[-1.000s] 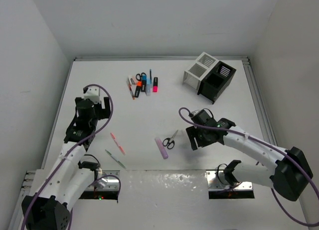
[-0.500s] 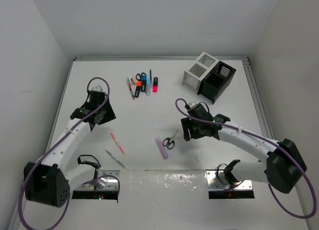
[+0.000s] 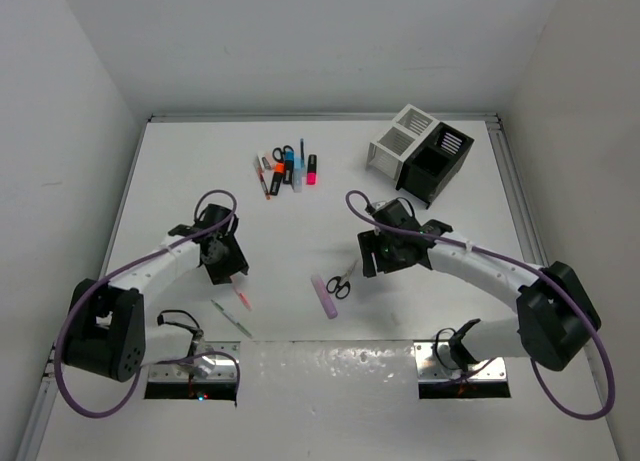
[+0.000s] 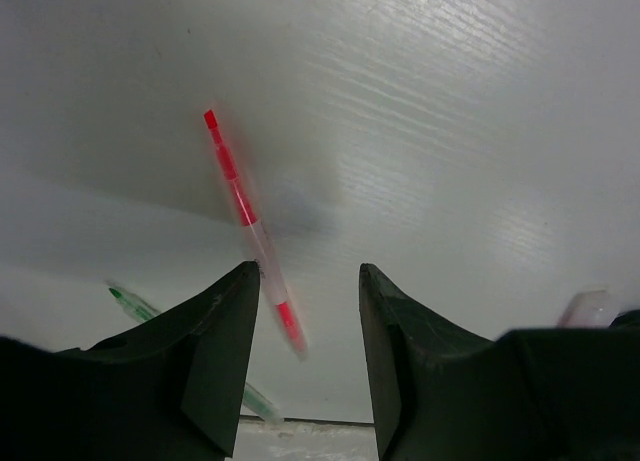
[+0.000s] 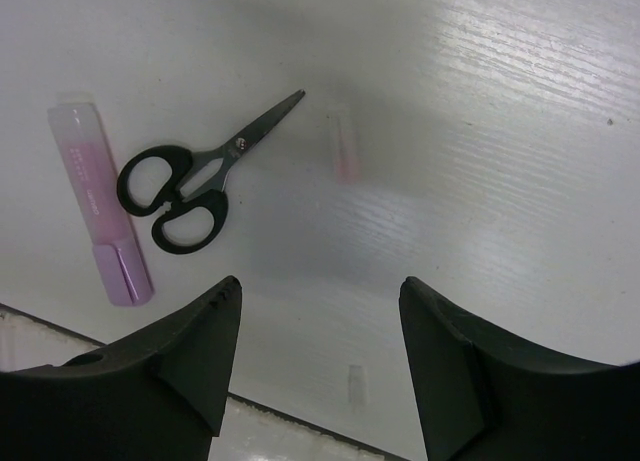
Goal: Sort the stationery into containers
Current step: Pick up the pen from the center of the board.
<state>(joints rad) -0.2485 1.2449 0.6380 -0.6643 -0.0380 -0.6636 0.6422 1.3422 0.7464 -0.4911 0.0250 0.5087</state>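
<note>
Now: left gripper (image 4: 307,271), spread, astride slim red-and-white pen (image 4: 240,206) on white table (image 4: 480,111); right gripper (image 5: 320,281), spread, above table; small black-handled scissors (image 5: 185,186), lilac bar (image 5: 95,201), upper left of frame.

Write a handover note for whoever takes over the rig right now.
Left gripper: fingers open, low over the red pen, nothing held.
Right gripper: open, empty, over bare table beside the scissors and lilac bar.
Green pen lies near the red one; the other pens and markers are clustered at the far side.
Done: nothing visible in the white box or black box.
Left: every item to be sorted.
</note>
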